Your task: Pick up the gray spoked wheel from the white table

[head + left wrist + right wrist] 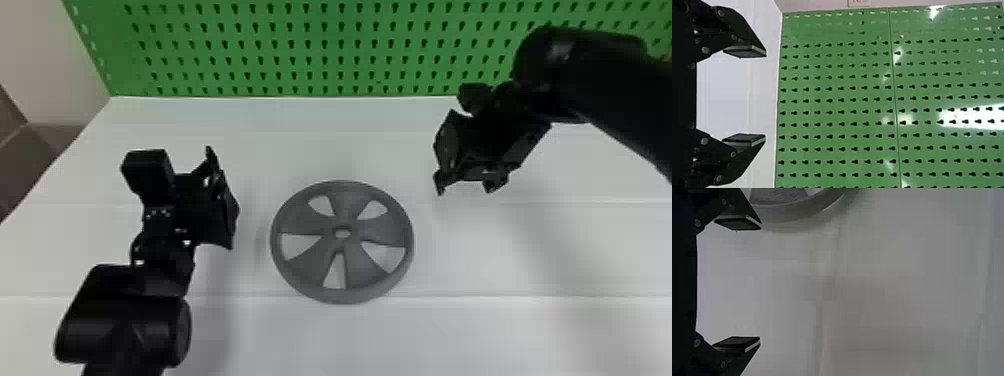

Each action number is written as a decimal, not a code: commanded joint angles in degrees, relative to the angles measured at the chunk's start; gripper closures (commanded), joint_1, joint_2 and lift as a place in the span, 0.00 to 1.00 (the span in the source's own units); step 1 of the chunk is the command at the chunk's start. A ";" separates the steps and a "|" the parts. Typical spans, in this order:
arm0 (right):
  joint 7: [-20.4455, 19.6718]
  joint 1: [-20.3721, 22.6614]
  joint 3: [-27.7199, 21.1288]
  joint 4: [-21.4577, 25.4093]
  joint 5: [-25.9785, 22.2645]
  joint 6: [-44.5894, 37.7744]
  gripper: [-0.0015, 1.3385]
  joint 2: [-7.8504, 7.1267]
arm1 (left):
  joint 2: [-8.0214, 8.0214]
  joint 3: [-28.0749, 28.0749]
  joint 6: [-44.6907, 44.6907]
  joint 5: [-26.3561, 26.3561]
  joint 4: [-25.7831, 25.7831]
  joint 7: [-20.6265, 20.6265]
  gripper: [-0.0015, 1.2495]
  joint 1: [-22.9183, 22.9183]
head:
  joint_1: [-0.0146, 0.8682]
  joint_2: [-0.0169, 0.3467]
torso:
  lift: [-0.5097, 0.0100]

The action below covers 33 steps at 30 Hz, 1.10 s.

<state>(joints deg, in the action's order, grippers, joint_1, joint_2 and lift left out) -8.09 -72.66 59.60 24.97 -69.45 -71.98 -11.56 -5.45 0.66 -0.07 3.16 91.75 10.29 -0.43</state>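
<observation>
The gray spoked wheel [310, 222] lies flat on the white table [345, 335] in the head view, between my two grippers and touching neither. To its left is my left gripper [222, 200], held above the table. My right gripper [462, 187] hangs to the wheel's right and a bit farther back. In the left wrist view the left gripper [766, 96] is open, with nothing between its fingers. The right gripper [761, 284] is also open and empty in the right wrist view, where part of the wheel [789, 211] shows beside one finger.
A green perforated board [300, 50] stands along the table's back edge. Bare tabletop surrounds the wheel on all sides. A pale wall [45, 60] rises beyond the table at the back left.
</observation>
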 commanded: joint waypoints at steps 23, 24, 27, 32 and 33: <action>-0.88 -1.26 21.17 -3.26 -27.84 5.80 0.19 -0.21 | -1.05 0.75 -0.28 0.35 0.18 0.69 0.39 -0.10 | 0.90 0.23 | 0.82; -0.88 -1.35 22.23 -3.26 -29.07 5.71 0.19 -0.13 | -1.05 0.75 -0.28 0.35 0.18 0.78 0.39 -0.10 | 0.90 0.23 | 0.82; -1.23 -1.44 25.04 -3.26 -32.59 5.63 0.19 -0.04 | -1.23 0.75 -0.28 0.53 0.18 0.87 0.39 -0.10 | 0.90 0.23 | 0.82; -8.87 -1.35 26.71 -3.26 -41.02 5.36 0.19 0.49 | -1.41 1.01 -0.28 0.71 0.18 0.96 0.39 -0.10 | 0.90 0.23 | 0.82; -10.54 -1.26 26.89 -3.17 -42.43 5.45 0.19 0.58 | -1.49 1.10 -0.28 0.71 0.18 1.05 0.39 -0.10 | 0.90 0.23 | 0.82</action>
<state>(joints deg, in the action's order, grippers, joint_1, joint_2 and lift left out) -15.35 -74.06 85.27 21.71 -106.19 -66.51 -11.42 -6.74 1.47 -0.35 3.81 91.93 11.21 -0.53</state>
